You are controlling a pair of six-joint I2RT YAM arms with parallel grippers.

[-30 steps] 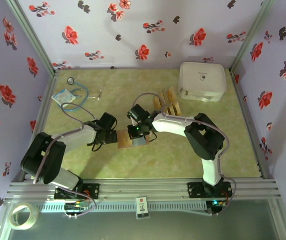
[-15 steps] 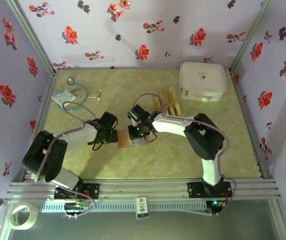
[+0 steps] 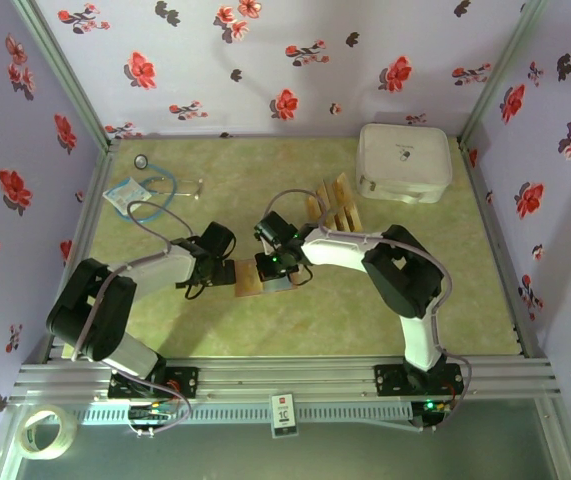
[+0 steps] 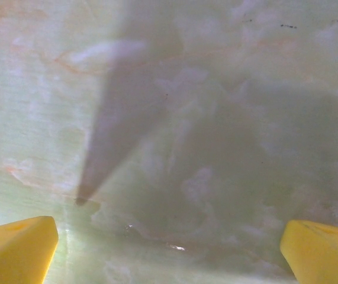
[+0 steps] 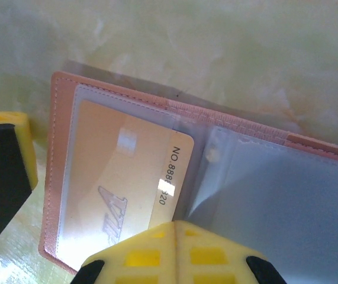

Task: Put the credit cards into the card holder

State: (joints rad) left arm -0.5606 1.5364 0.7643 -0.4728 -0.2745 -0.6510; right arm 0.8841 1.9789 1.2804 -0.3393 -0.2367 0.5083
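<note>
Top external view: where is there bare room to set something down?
Free: the back middle of the table, between stethoscope and credit cards; the right side, nearer than the white zippered case; the near strip below the card holder. Crowded: the centre, where left pincer and right pincer meet at it.

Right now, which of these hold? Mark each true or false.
1. The card holder lies open with a golden card in it. True.
2. The right pincer is spread wide. False: its fingertips are shut together just over the holder.
3. The left pincer grips a card. False: it is open and empty above bare table.
4. Loose cards lie on the table, between the holder and the white case. True.
</note>
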